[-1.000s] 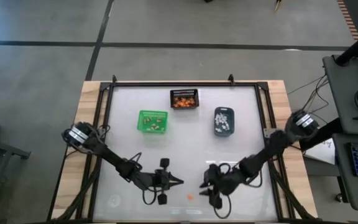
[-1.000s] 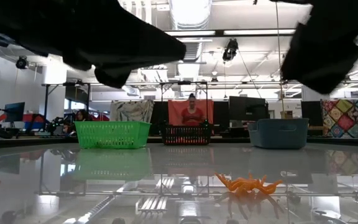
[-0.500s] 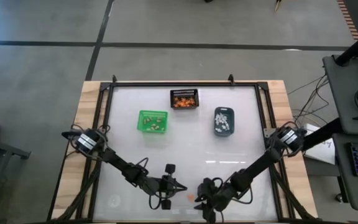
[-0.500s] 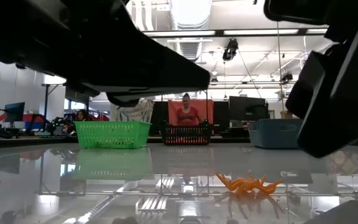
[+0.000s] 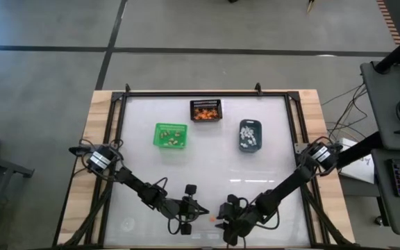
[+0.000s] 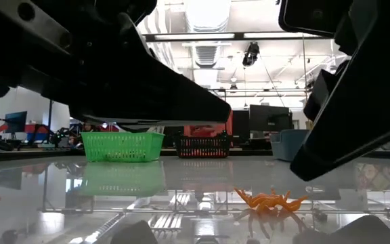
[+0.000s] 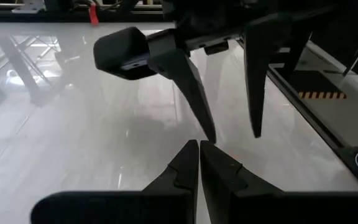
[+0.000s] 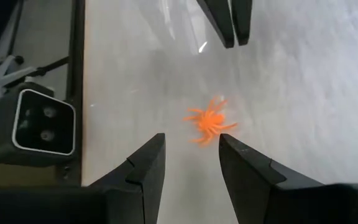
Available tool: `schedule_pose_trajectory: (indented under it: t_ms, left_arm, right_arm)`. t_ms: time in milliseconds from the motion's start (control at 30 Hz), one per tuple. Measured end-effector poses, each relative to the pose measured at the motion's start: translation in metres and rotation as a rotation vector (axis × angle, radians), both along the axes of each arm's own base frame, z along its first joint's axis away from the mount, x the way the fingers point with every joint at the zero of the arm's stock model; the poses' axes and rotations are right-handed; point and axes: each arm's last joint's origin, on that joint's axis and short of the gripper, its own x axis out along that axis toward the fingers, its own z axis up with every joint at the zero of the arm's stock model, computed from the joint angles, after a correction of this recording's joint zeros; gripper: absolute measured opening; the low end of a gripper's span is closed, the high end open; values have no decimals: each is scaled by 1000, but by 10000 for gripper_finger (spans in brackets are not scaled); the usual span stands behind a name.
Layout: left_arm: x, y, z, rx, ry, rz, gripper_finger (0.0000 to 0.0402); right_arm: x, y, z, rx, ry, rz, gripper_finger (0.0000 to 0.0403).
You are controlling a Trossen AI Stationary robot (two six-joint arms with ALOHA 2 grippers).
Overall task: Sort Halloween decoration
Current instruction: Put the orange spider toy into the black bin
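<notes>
One orange spider trinket [image 8: 209, 122] of the Halloween decoration lies flat on the white table near its front edge, also seen in the low view [image 6: 269, 200] and from above [image 5: 212, 219]. My right gripper [image 8: 191, 152] is open and low over the table. Its two fingers stand just short of the spider, which is in line with the gap. My left gripper [image 7: 199, 146] is shut and empty. It comes at the spider from the table's left and its tips [image 8: 225, 22] stop short of it. Neither gripper touches it.
Three small bins stand at the far side: a green one [image 5: 170, 135], a black mesh one [image 5: 206, 110] with orange pieces, and a blue-grey one [image 5: 250, 135] with pale pieces. A white-rimmed dark camera box [image 8: 42, 127] sits at the near edge beside the right gripper.
Both arms have sunk toward the table. My right gripper has also gone toward the near edge and closed in on the orange spider. My left gripper has dropped and edged toward the spider from the left. The spider has not moved.
</notes>
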Motion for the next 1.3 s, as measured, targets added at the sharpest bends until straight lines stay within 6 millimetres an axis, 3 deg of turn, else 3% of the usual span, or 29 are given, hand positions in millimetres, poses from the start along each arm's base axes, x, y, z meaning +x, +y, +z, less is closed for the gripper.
schedule_pose_trajectory:
  t_ms: [600,900,1300]
  left_arm:
    - [2,-1,1,-3,-4,0,0]
    - [2,-1,1,0,-2,-2,0]
    - [0,-5,-3,-19,56,-121,0]
  right_arm:
    - [8,5,-14,-86,-16,5,141]
    - [8,-9,-15,-315,-46,-125,141]
    - [2,-4,13,-285,-57,55,141]
